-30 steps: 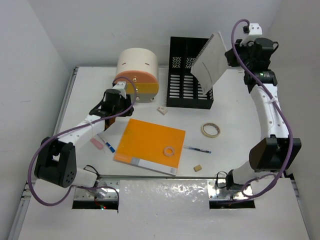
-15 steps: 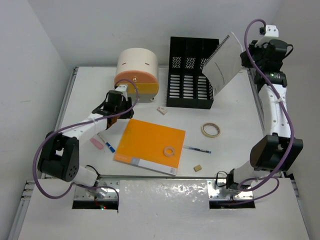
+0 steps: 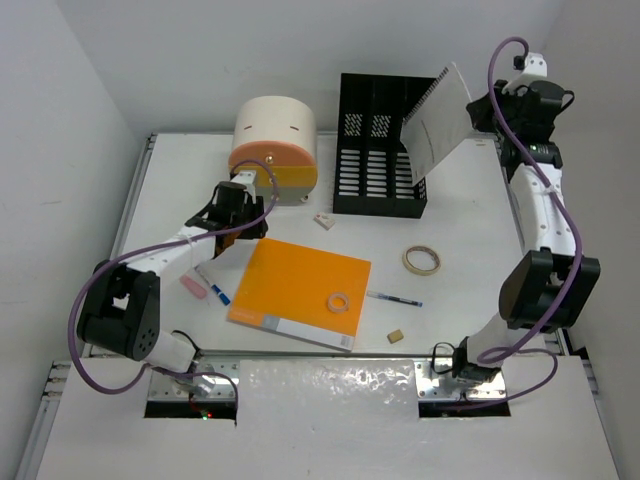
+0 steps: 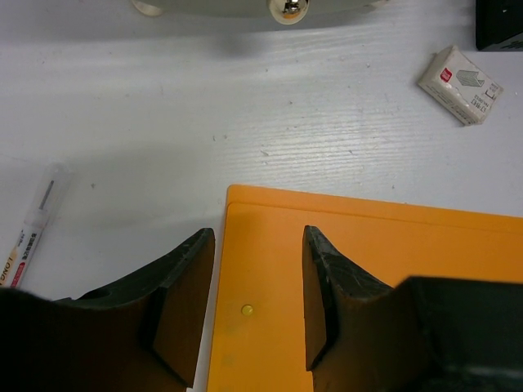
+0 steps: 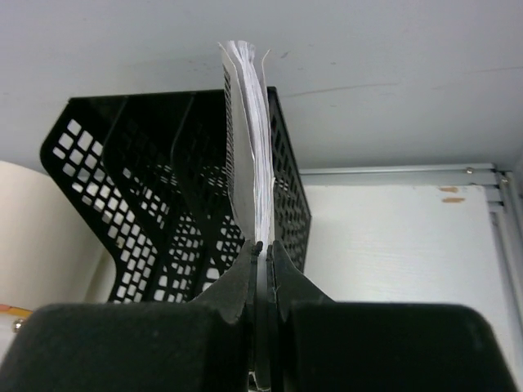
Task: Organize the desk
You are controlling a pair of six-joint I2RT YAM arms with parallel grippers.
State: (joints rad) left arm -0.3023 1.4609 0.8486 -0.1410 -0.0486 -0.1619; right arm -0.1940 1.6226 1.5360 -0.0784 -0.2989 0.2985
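The white desk (image 3: 470,215) carries scattered stationery. My right gripper (image 3: 478,108) is shut on the edge of a white spiral notebook (image 3: 437,120), held tilted in the air above the right end of the black file organizer (image 3: 379,150). In the right wrist view, the right gripper (image 5: 261,245) pinches the notebook's pages (image 5: 249,139) with the organizer (image 5: 147,188) behind. My left gripper (image 3: 230,214) is open and empty, low over the top-left corner of the orange folder (image 3: 300,290). The left wrist view shows the left gripper (image 4: 257,238) straddling the edge of that folder (image 4: 376,269).
A round cream container (image 3: 273,148) stands at the back left. A staples box (image 3: 323,221), tape roll (image 3: 422,260), small tape ring (image 3: 339,301), pen (image 3: 395,298), small block (image 3: 396,337), pink eraser (image 3: 192,288) and blue marker (image 3: 214,288) lie around the folder. A foil strip (image 3: 330,385) lines the near edge.
The right arm has swung the notebook to the right over the organizer. The left gripper has edged down toward the folder's corner.
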